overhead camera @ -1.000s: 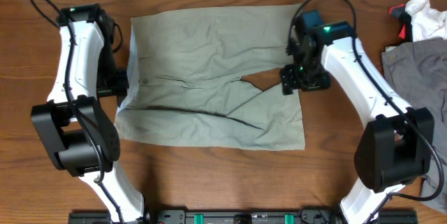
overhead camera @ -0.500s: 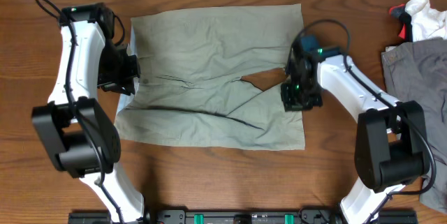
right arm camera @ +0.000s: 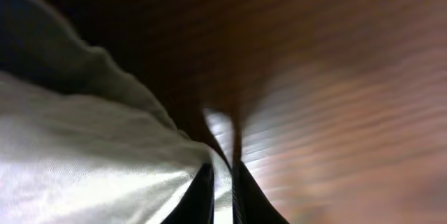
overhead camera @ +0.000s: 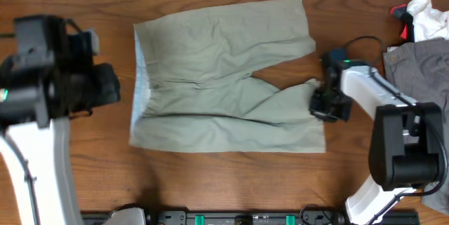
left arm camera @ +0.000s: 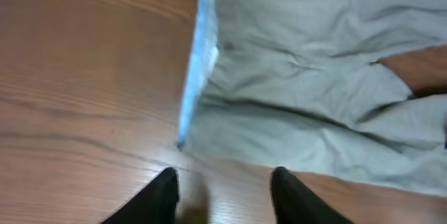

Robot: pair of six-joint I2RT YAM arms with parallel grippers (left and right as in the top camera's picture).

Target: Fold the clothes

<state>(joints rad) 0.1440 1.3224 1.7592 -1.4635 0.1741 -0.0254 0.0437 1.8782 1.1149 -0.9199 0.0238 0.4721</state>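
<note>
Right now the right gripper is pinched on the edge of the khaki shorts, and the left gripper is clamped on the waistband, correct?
Not quite. The right gripper is pinched on the edge of the shorts, but the left gripper is not clamped on the waistband. The left wrist view shows it open over the bare table, holding nothing.

the shorts (overhead camera: 210,64) are pale khaki-green, the table (overhead camera: 224,183) brown wood-grain.
</note>
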